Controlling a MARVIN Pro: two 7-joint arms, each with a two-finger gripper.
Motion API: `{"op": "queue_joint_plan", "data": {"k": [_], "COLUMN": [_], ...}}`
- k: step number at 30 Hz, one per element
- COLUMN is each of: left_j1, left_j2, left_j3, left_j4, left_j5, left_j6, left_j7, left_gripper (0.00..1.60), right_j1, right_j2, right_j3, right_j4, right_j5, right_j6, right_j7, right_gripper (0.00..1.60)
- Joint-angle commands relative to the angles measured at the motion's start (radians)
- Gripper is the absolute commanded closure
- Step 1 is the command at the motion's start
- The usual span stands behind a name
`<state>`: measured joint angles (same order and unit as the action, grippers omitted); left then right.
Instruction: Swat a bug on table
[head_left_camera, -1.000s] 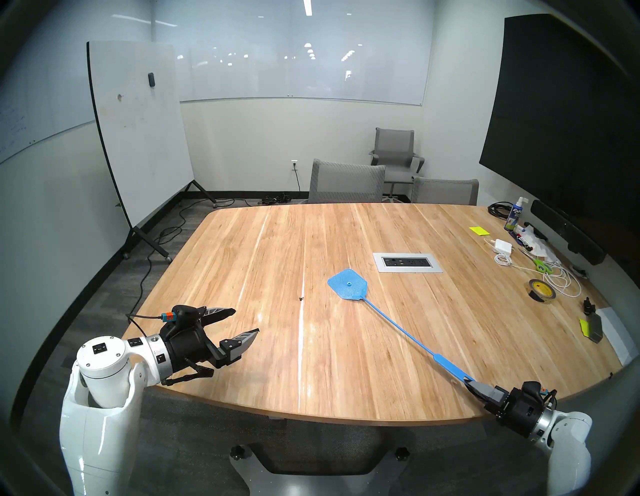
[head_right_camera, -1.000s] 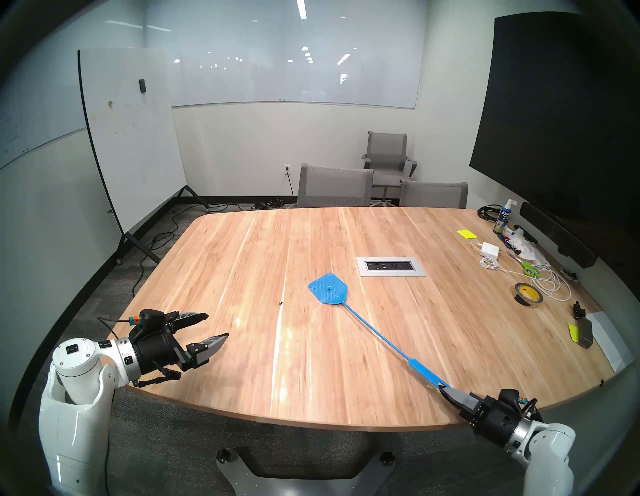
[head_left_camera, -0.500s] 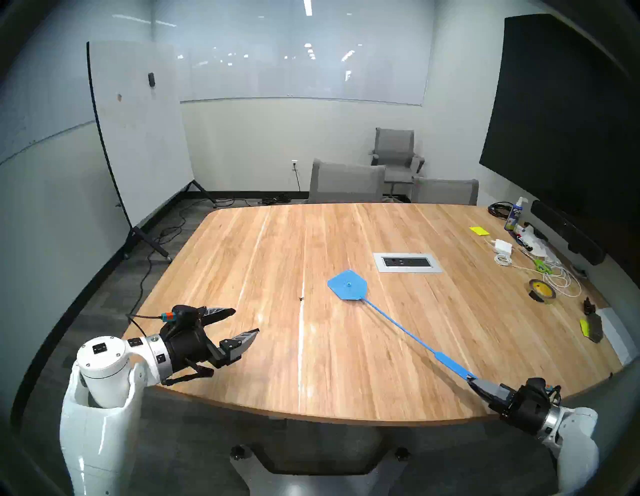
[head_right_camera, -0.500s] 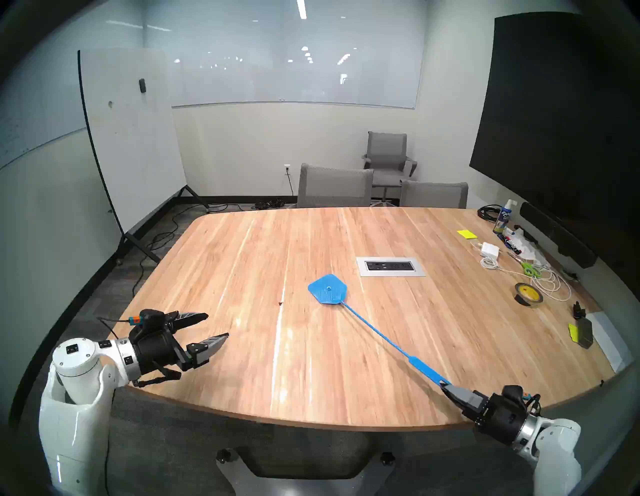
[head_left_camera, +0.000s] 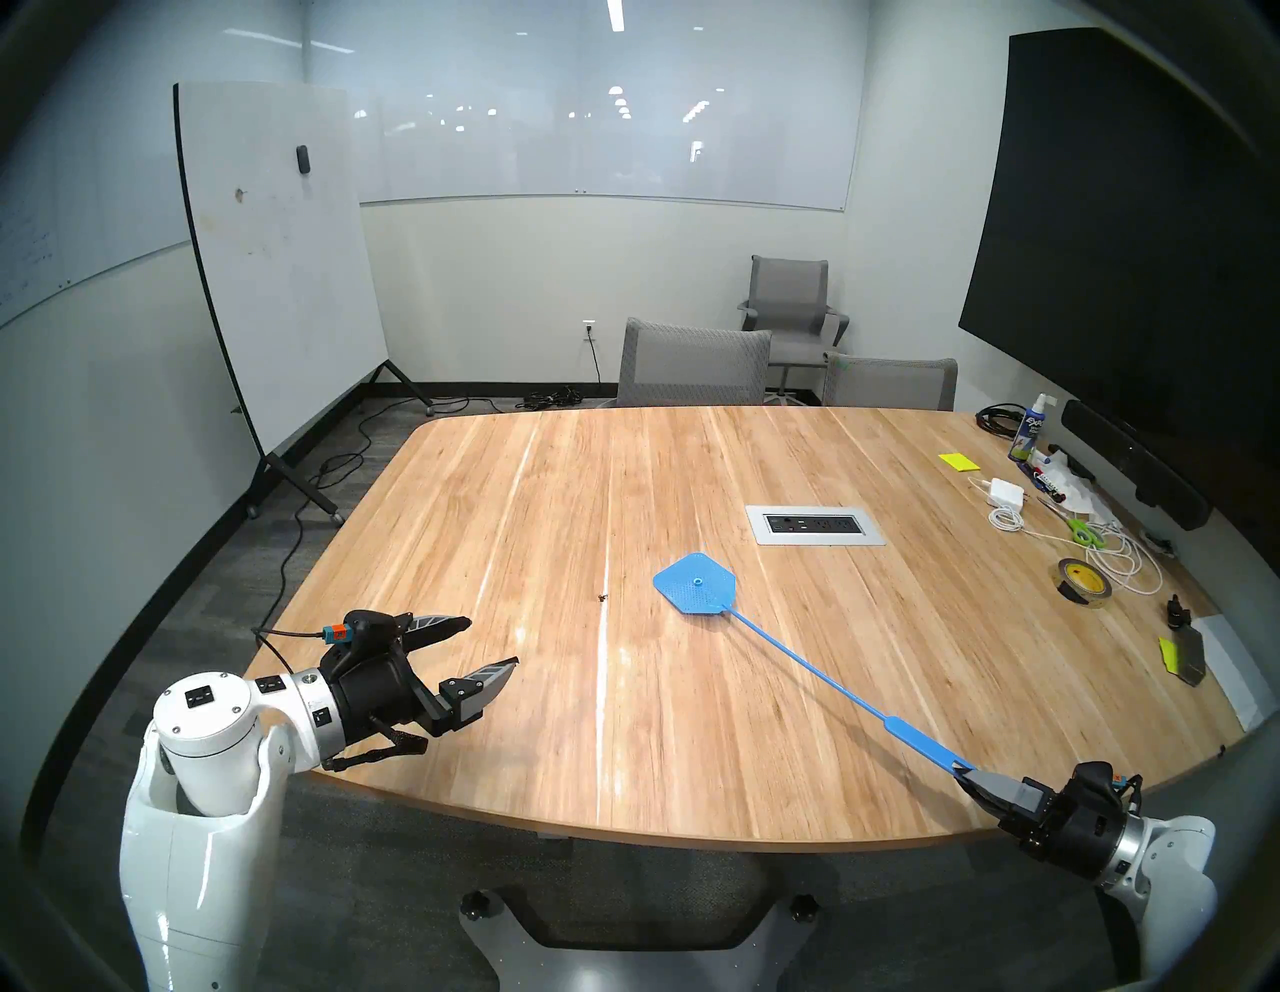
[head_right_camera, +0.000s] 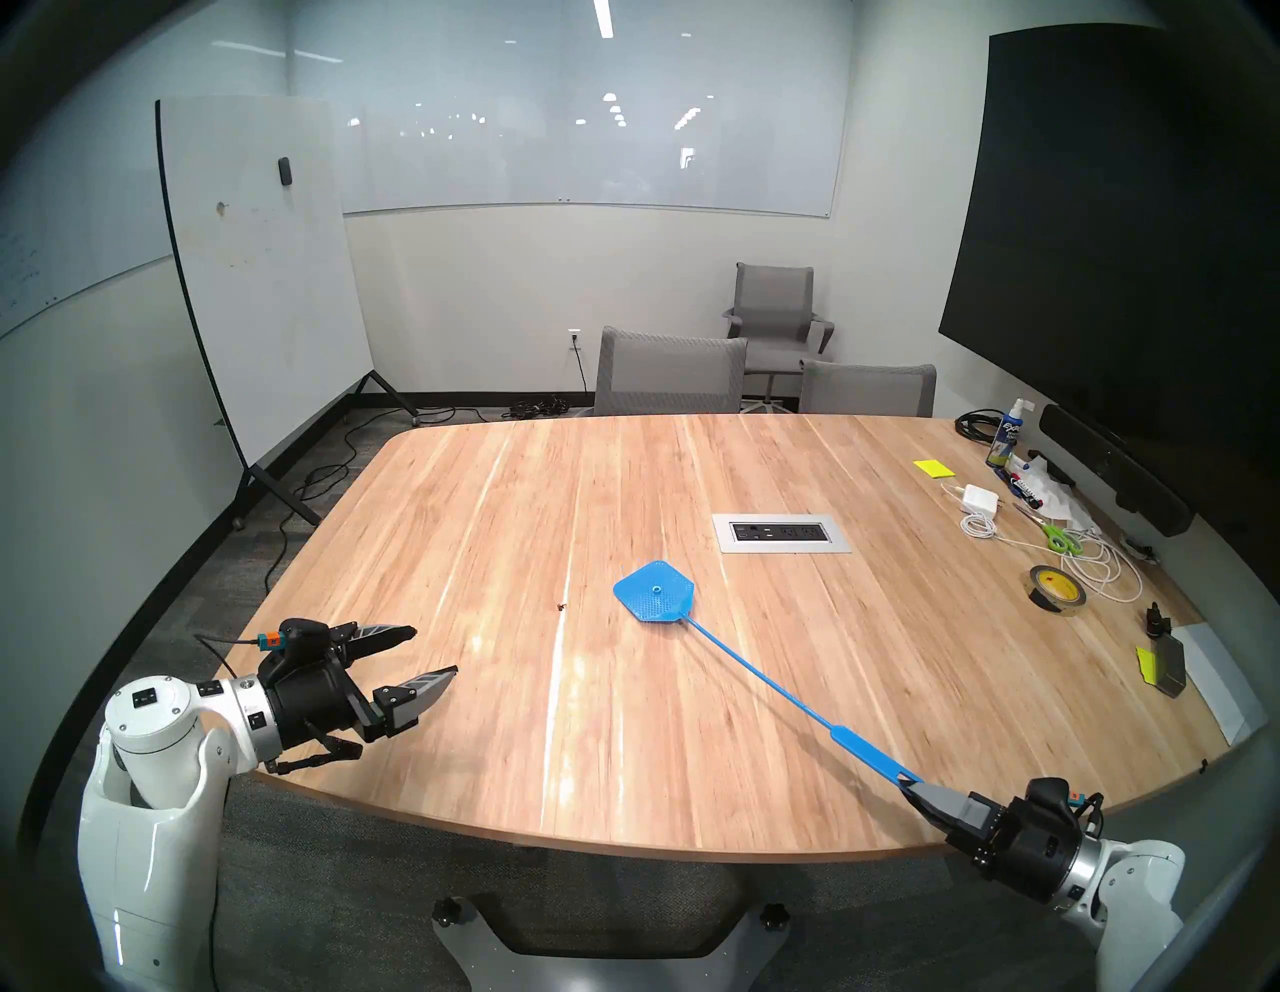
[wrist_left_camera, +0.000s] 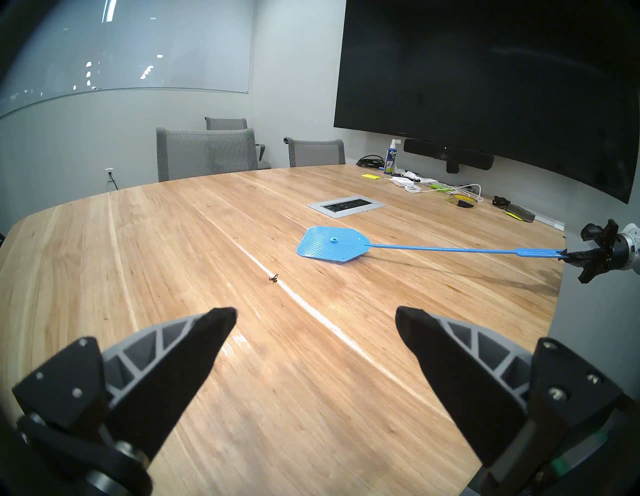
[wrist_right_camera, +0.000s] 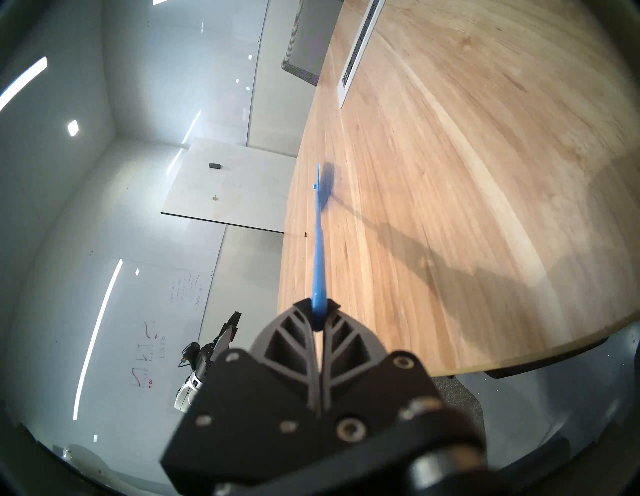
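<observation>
The bug (head_left_camera: 603, 596) (head_right_camera: 560, 606) (wrist_left_camera: 273, 277) (wrist_right_camera: 305, 235) is a tiny dark speck on the light wood table (head_left_camera: 692, 727), near a pale plank stripe. My right gripper (head_left_camera: 964, 774) (head_right_camera: 909, 788) (wrist_right_camera: 320, 306) is shut on the handle end of a blue fly swatter (head_left_camera: 695, 584) (head_right_camera: 653, 594) (wrist_left_camera: 330, 243). Its mesh head is just above the table, to the right of the bug and apart from it. My left gripper (head_left_camera: 493, 644) (wrist_left_camera: 316, 317) stands open over the near left edge, nothing between its fingers, the bug ahead of it.
A grey power-outlet panel (head_left_camera: 814, 525) is set into the table beyond the swatter head. Cables, scissors, a tape roll (head_left_camera: 1084, 581), a charger and a spray bottle (head_left_camera: 1030, 429) crowd the right side. Grey chairs (head_left_camera: 692, 364) stand at the far edge, a whiteboard (head_left_camera: 277, 263) at left.
My right gripper has drawn back to the right and toward the near edge, and the swatter head has come slightly nearer me with it. The left arm and the bug have not moved.
</observation>
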<state>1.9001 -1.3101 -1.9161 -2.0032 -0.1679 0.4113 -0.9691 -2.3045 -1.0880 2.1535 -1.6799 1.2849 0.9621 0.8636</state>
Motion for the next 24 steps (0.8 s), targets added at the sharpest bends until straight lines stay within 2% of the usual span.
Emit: {"op": "queue_joint_plan", "data": {"k": [1,10,24], "left_j1": [-0.001,-0.001,-0.002], "left_j2": [0.001,0.0,-0.001], "left_j3": [0.001,0.0,-0.001], "left_j4": [-0.015,-0.016,-0.016], "left_j5": [-0.001,0.001,0.002], "left_j6": [0.001,0.002,0.002], "left_j7": [-0.002,-0.003,-0.004], "left_gripper": [0.0,0.0,0.0], "right_j1": [-0.066,-0.102,-0.152], "right_j2": [0.025,0.016,-0.02], "right_j3": [0.018,0.013,0.015], "right_j4": [-0.049,-0.078,-0.141], "right_j5": [0.052,0.037,0.02], "right_j6": [-0.002,-0.002,-0.055], "right_j7": [0.106,0.099,0.091], "right_gripper": [1.6,1.6,1.6]}}
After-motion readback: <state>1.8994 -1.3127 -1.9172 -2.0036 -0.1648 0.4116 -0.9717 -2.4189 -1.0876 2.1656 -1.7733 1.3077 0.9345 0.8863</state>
